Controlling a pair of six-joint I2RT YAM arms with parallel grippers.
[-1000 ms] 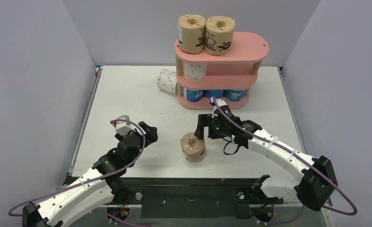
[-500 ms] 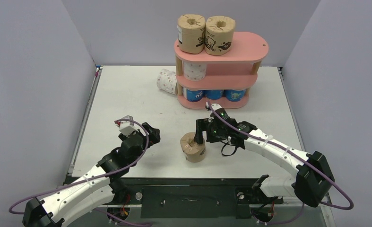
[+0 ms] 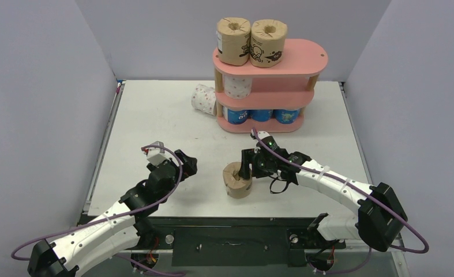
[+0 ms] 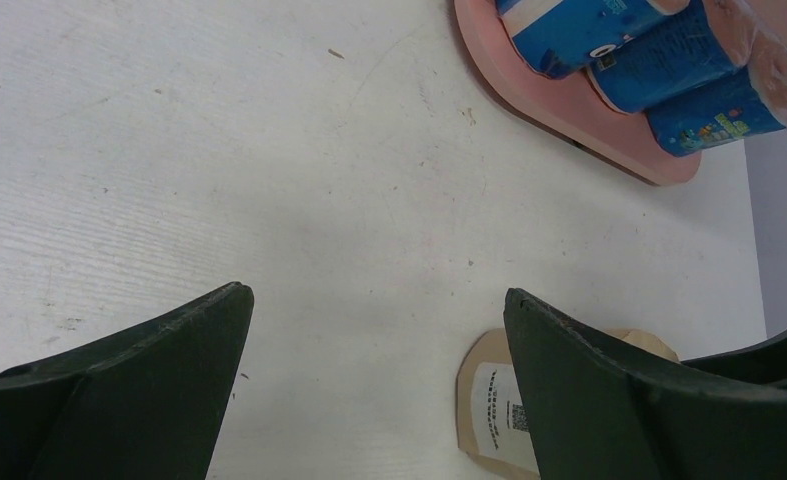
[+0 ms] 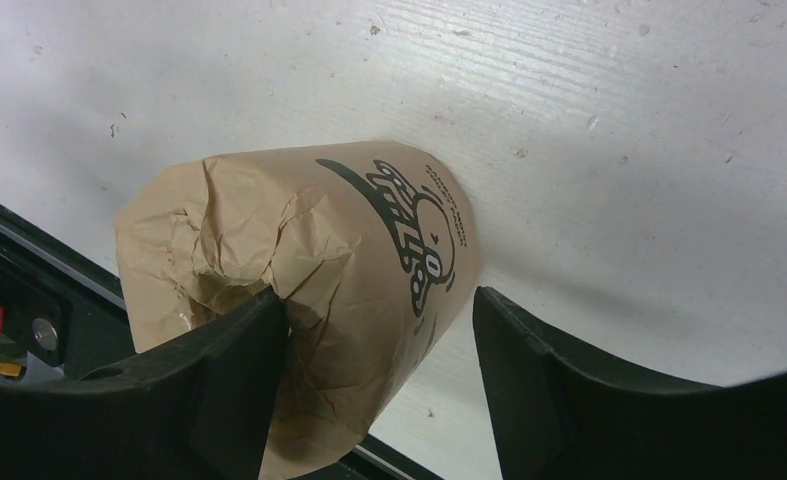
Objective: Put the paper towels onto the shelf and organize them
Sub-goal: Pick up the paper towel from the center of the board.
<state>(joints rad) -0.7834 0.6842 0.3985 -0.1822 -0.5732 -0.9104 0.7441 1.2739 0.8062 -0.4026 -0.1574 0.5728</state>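
Note:
A brown paper towel roll point(image 3: 236, 181) with black print stands upright on the table near the front edge. My right gripper point(image 3: 246, 166) is open and straddles it. In the right wrist view one finger point(image 5: 239, 350) reaches into the hole in the crumpled end of this roll point(image 5: 309, 250), while the other finger point(image 5: 529, 350) stands a little off its side. My left gripper point(image 3: 185, 164) hovers open over bare table to the roll's left, holding nothing. The pink shelf point(image 3: 305, 56) carries two brown rolls point(image 3: 233, 39) on top, one white dotted roll point(image 3: 237, 86) in the middle and three blue rolls point(image 3: 262, 114) at the bottom.
Another white dotted roll point(image 3: 203, 99) lies on the table against the shelf's left end. Grey walls close in the table on three sides. The left wrist view shows the shelf's bottom board point(image 4: 569, 115), the blue rolls point(image 4: 669, 60) and the brown roll's label point(image 4: 484, 400).
My right gripper came down around the brown roll while its jaws narrowed. The roll stayed upright. My left arm crept slightly to the right.

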